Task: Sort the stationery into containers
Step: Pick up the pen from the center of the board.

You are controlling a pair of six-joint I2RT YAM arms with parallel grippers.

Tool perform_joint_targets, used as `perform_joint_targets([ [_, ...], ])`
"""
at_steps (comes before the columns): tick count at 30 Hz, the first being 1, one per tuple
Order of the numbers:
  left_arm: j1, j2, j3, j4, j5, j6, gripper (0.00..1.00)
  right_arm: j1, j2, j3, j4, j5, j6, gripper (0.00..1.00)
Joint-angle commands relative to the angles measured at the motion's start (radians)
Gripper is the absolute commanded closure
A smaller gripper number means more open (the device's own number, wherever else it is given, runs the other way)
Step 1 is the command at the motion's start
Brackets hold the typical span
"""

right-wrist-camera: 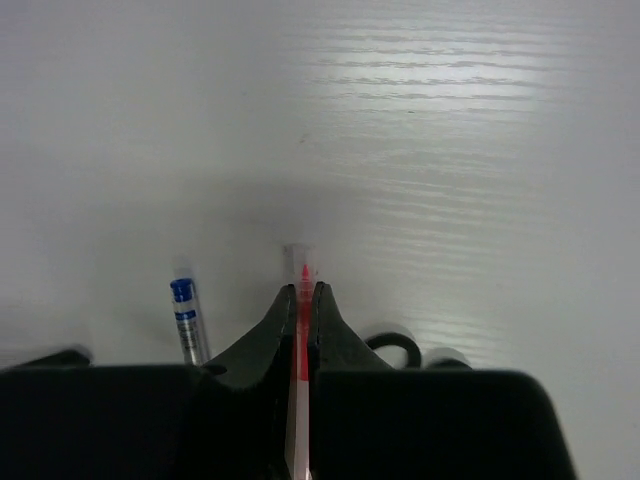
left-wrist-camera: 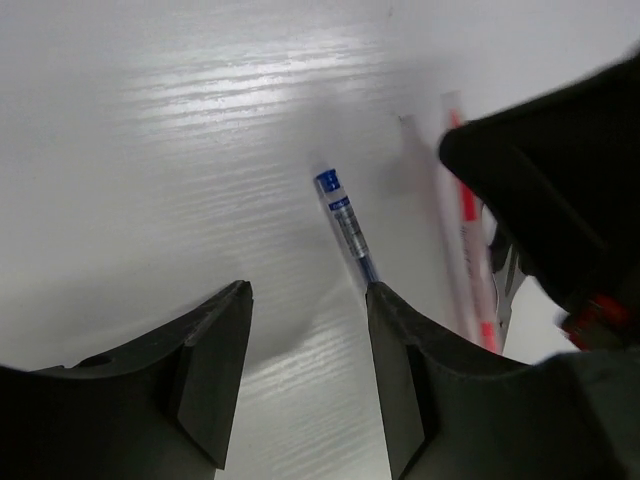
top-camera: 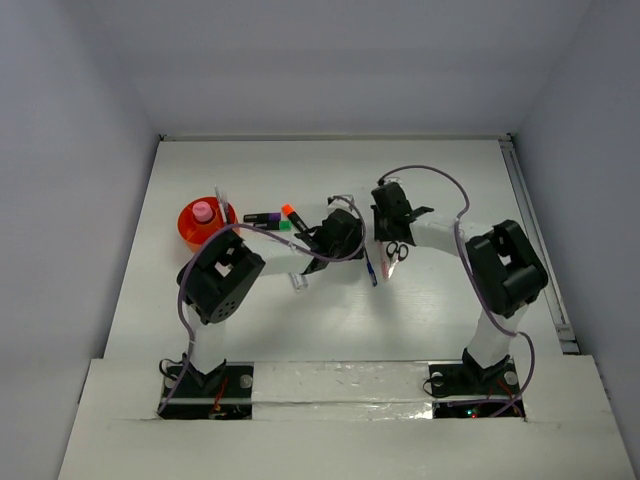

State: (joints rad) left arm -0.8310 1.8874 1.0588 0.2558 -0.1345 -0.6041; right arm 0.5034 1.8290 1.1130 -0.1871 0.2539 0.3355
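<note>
Right pincer (right-wrist-camera: 303,292): clenched on the red pen (right-wrist-camera: 304,272), the clear barrel gripped between the two fingers.
Pen axis: in line with the fingers, its end poking out ahead of the tips. Lifted or touching the tabletop (top-camera: 330,325): cannot tell.
Left pincer (left-wrist-camera: 308,290): released, holding nothing. The blue pen (left-wrist-camera: 342,222) lies flat, one end just beside one fingertip.
Orange holder (top-camera: 188,228): far left of the tabletop, well apart from the red pen, with the left arm between them.
Judgement: the holder lies to the right pincer's left, so the carry must cross the left arm, which is nearer to the holder.
</note>
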Motion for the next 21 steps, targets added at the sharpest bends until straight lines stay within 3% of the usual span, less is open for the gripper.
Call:
perform_joint_targets([
  [1, -0.008, 0.022, 0.069, 0.007, -0.034, 0.007, 0.53, -0.005, -0.144, -0.021, 0.026, 0.09, 0.002, 1.0],
  [13, -0.039, 0.167, 0.237, -0.133, -0.191, 0.072, 0.62, -0.005, -0.454, -0.228, 0.064, 0.096, 0.054, 1.0],
  [21, -0.108, 0.245, 0.334, -0.26, -0.358, 0.115, 0.76, -0.005, -0.6, -0.274, 0.054, 0.065, 0.056, 1.0],
])
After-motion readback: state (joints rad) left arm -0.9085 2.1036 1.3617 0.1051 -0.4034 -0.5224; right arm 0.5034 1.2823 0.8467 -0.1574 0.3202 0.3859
